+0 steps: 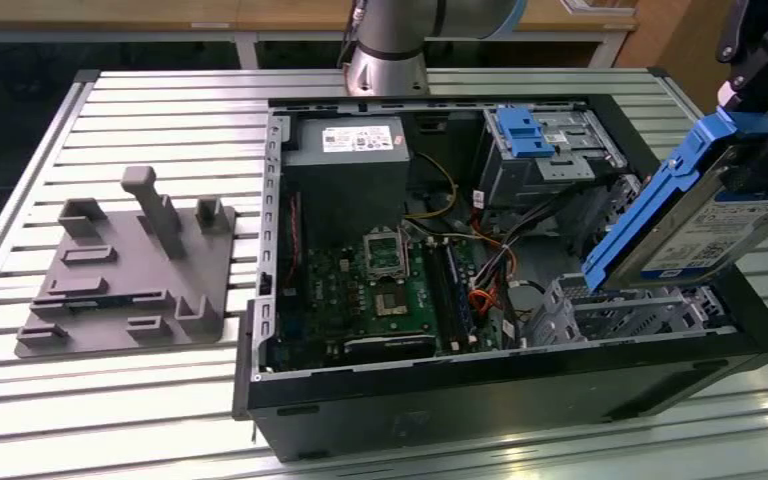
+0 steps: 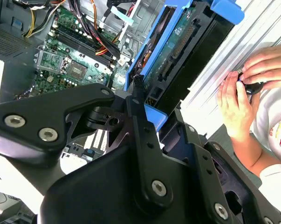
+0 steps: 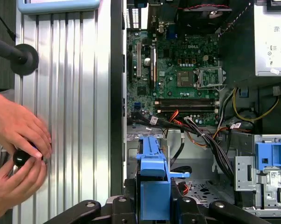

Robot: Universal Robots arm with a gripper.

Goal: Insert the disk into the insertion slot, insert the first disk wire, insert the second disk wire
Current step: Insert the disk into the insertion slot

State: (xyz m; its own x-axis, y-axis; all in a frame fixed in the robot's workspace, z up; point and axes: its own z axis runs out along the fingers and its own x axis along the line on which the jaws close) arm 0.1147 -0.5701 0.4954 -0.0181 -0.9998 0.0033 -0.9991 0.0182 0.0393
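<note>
In the exterior view, a grey fixture (image 1: 131,270) lies at the left and the open case (image 1: 491,390) sits mid-table. At the right my claw (image 1: 764,112) grips the disk (image 1: 704,215), tilted above the insertion slot (image 1: 631,312). In both wrist views a person's hands (image 3: 19,140) (image 2: 252,79) sit beside the case.

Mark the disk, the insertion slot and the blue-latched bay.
the disk (image 1: 711,230), exterior view, on its white label.
the insertion slot (image 1: 624,318), exterior view, on its perforated metal.
the blue-latched bay (image 1: 578,150), exterior view, on its grey metal frame.
</note>
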